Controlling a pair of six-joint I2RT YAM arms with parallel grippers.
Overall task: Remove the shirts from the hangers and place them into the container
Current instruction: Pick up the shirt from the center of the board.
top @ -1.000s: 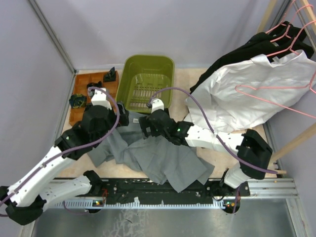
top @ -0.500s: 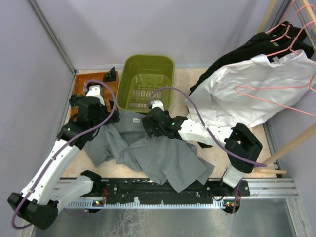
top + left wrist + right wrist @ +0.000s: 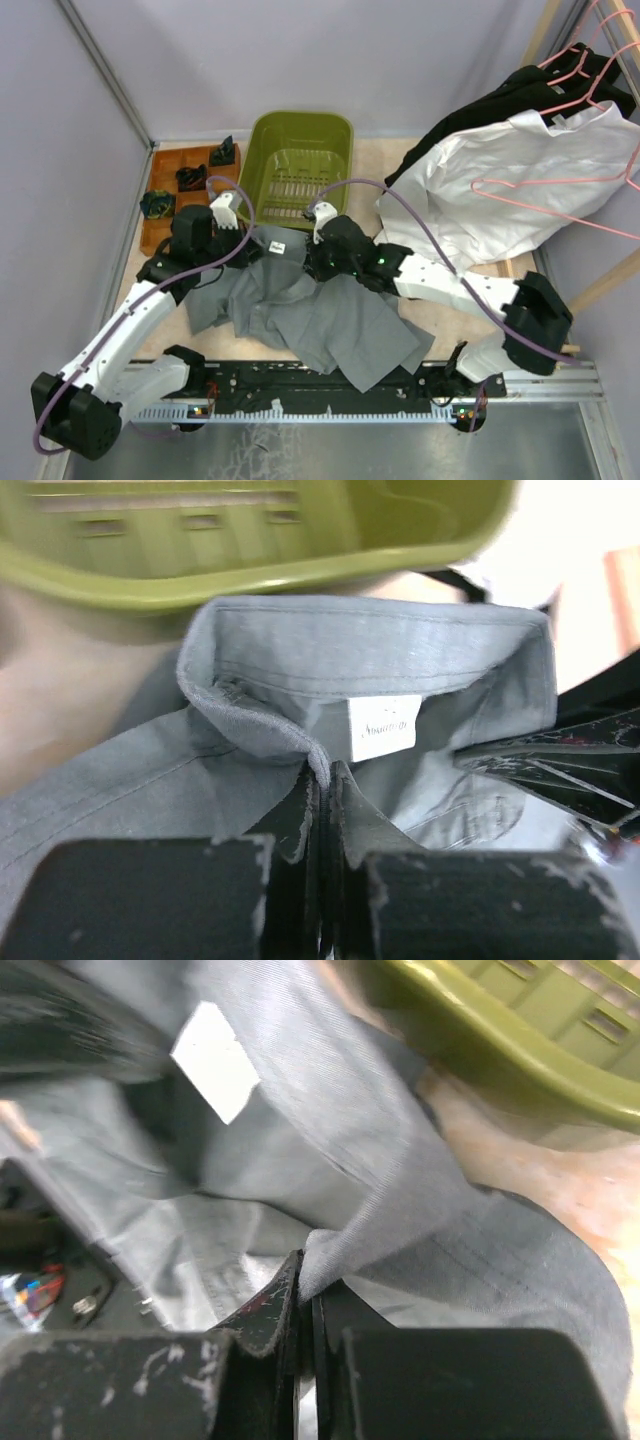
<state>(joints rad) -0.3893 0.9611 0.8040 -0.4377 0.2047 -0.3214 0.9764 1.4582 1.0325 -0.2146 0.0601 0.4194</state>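
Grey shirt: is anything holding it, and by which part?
Left gripper pinches the grey shirt by its collar edge; right gripper pinches a fold near its label.

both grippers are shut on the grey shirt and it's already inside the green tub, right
No: the left gripper and right gripper are shut on the grey shirt, but the top external view shows it lying on the table in front of the green tub, not inside.
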